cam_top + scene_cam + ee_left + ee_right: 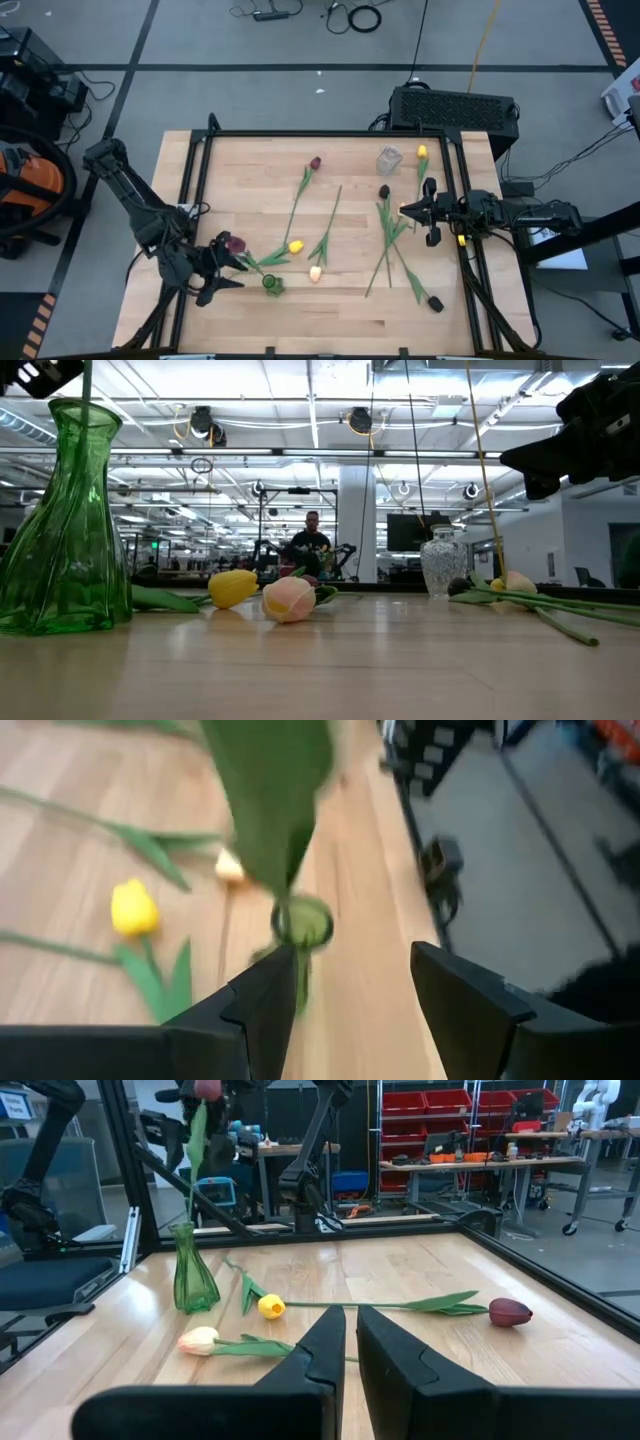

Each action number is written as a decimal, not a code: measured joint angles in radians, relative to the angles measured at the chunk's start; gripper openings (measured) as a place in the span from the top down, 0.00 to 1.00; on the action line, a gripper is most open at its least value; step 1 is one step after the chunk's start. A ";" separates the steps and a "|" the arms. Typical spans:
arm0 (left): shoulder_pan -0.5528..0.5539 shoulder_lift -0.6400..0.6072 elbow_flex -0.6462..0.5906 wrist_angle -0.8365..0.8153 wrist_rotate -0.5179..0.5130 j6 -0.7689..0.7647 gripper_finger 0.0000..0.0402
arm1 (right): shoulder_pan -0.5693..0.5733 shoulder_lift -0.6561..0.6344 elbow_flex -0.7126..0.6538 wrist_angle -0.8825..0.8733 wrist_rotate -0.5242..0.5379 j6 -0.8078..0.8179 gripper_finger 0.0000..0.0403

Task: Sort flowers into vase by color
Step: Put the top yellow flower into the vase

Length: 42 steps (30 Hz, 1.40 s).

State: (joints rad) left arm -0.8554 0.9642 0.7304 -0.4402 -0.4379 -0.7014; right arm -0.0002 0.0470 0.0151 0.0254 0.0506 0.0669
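A ribbed green glass vase [272, 285] with a flared mouth stands on the pale wooden table [330, 310], below and just to the right of the left gripper [222, 268]. The thin green stem of a dark red artificial tulip [234, 243] runs down into its mouth; the head is still high above the rim, just beside the gripper. The left gripper's fingers look spread in the wrist view, with a broad leaf [270, 790] hanging between them, but whether they pinch the stem I cannot tell.

A clear cut-glass vase [389, 159] stands beyond the right gripper [431, 212] toward the table's far edge, with a yellow tulip [422, 153] just beside it. The right gripper's jaws are pressed nearly together, holding nothing.

Ahead of the right jaws lie a cream-peach tulip [199, 1341], a second yellow tulip [270, 1307] and a dark red tulip [510, 1312], all flat on the smooth wood, with long thin stems and pointed leaves. Near the right gripper lie two near-black tulips [384, 192], their stems crossing.
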 joint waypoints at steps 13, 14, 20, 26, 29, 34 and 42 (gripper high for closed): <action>0.104 0.000 0.044 -0.429 0.024 -0.354 0.49 | 0.000 0.000 0.000 0.000 0.000 0.000 0.94; 0.112 0.000 0.044 -0.463 0.024 -0.393 0.49 | 0.000 0.000 0.000 0.000 0.000 0.000 0.94; 0.164 0.000 0.044 -0.614 0.023 -0.595 0.49 | 0.000 0.000 0.000 0.000 0.000 0.000 0.94; 0.216 0.000 0.044 -0.650 0.020 -0.720 0.49 | 0.000 0.000 0.000 0.000 0.000 0.000 0.94; 0.252 0.000 0.044 -0.679 0.018 -0.791 0.49 | 0.000 0.000 0.000 0.000 0.000 0.000 0.94; 0.310 0.000 0.044 -0.718 0.016 -0.836 0.49 | 0.000 0.000 0.000 0.000 0.001 -0.001 0.94; 0.368 0.000 0.044 -0.743 -0.005 -0.807 0.49 | 0.000 0.000 0.000 0.015 0.002 0.102 0.94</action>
State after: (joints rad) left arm -0.4870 0.9642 0.7746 -1.1830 -0.4429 -1.5087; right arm 0.0002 0.0471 0.0151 0.0404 0.0525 0.1689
